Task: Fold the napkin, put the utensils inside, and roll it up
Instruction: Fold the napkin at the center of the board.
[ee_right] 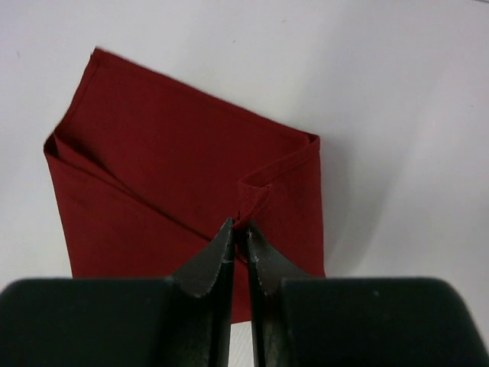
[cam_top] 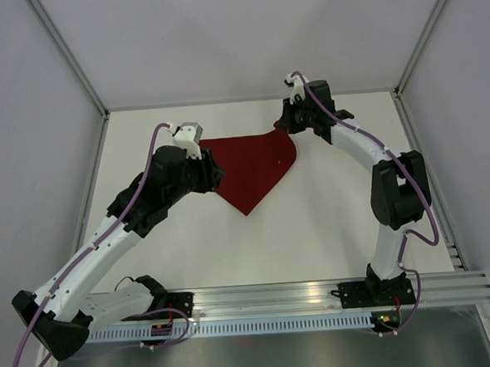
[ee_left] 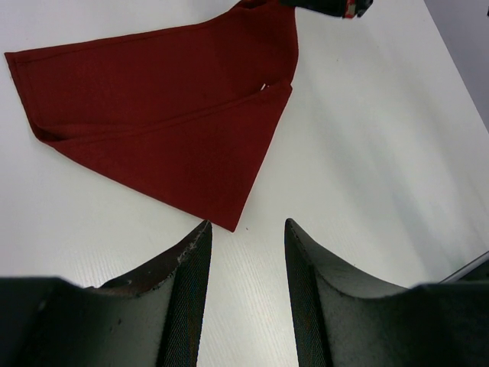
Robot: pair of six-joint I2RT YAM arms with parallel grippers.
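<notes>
The dark red napkin (cam_top: 257, 170) lies partly folded on the white table at the back centre, one point toward the front. My right gripper (cam_top: 283, 124) is at its far right corner. In the right wrist view that gripper (ee_right: 238, 227) is shut on a raised, pinched fold of the napkin (ee_right: 176, 168). My left gripper (cam_top: 215, 175) is over the napkin's left side. In the left wrist view it (ee_left: 246, 225) stands open with bare table between its fingers, a point of the napkin (ee_left: 168, 115) just ahead of the left finger. The utensils are out of view.
White walls with metal frame posts (cam_top: 71, 53) enclose the table on three sides. A metal rail (cam_top: 318, 295) carrying both arm bases runs along the near edge. The right arm's tip (ee_left: 328, 6) shows at the top of the left wrist view.
</notes>
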